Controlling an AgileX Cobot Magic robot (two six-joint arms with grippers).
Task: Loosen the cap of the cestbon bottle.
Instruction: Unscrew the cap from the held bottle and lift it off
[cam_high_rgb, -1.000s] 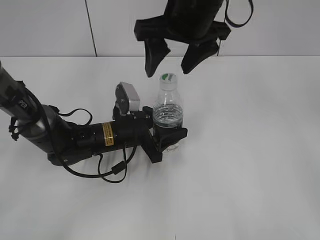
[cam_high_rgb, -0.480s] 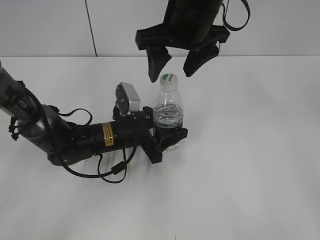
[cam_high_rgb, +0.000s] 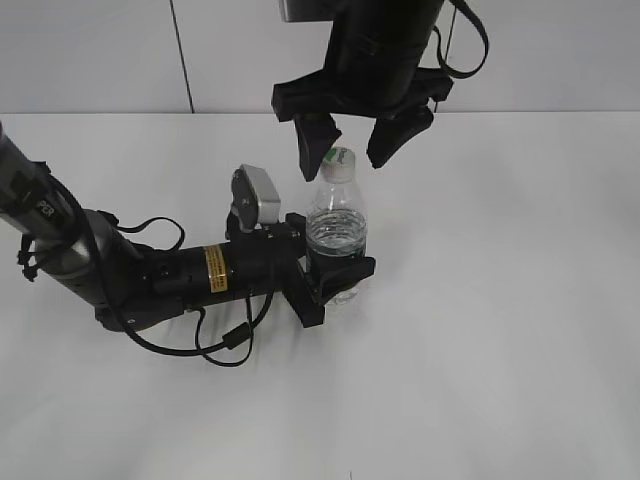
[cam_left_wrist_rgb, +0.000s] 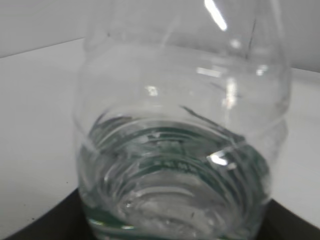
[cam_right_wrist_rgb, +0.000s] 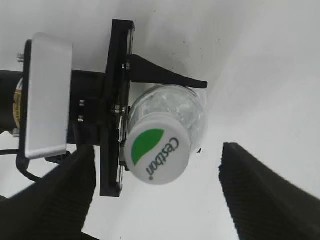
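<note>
Slanted exterior, close left wrist, downward right wrist — shared cestbon bottle (cam_high_rgb: 337, 225).

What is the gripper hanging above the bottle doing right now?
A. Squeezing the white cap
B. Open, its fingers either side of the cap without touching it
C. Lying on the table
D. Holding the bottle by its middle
B: the right gripper is spread wide around the cap, with clear gaps on both sides, while the left gripper clamps the cestbon bottle lower down.
</note>
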